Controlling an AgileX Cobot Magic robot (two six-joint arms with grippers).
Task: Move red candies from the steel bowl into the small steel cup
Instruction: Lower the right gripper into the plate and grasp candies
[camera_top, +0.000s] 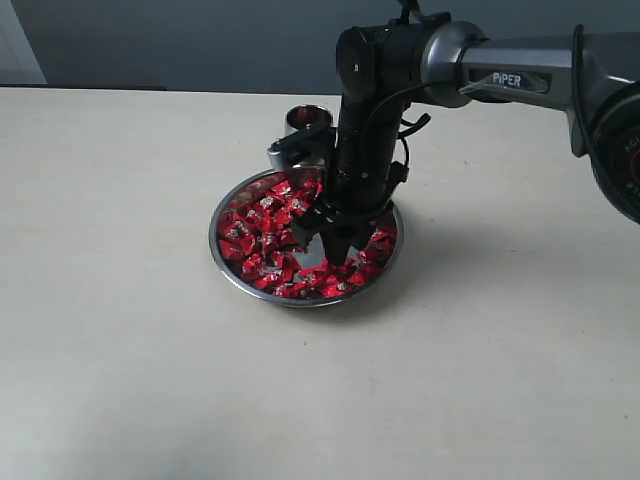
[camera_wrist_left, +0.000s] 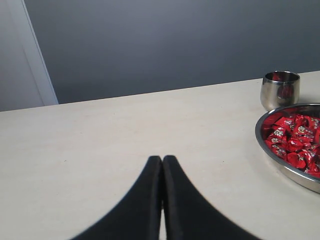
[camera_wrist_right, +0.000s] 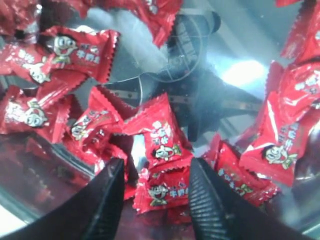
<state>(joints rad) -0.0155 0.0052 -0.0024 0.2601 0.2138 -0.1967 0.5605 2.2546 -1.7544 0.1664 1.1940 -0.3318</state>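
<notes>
Steel bowl (camera_top: 222, 262) holds the red candies (camera_top: 262, 235); the small steel cup (camera_top: 308, 122) stands just behind its rim, and the right gripper (camera_top: 335, 247) points down into the bowl. From the left wrist, the left gripper (camera_wrist_left: 162, 167) sits off the bowl's side, jaws pressed together on nothing. From the right wrist, the jaws are parted, straddling candies in the bowl.

One steel bowl (camera_top: 213, 240), one small steel cup (camera_top: 308, 122), dozens of red candies (camera_top: 262, 225)

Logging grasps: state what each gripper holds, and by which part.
Nothing is held. The right gripper is open in the steel bowl, fingers either side of a red candy; the left gripper is shut on nothing.
</notes>
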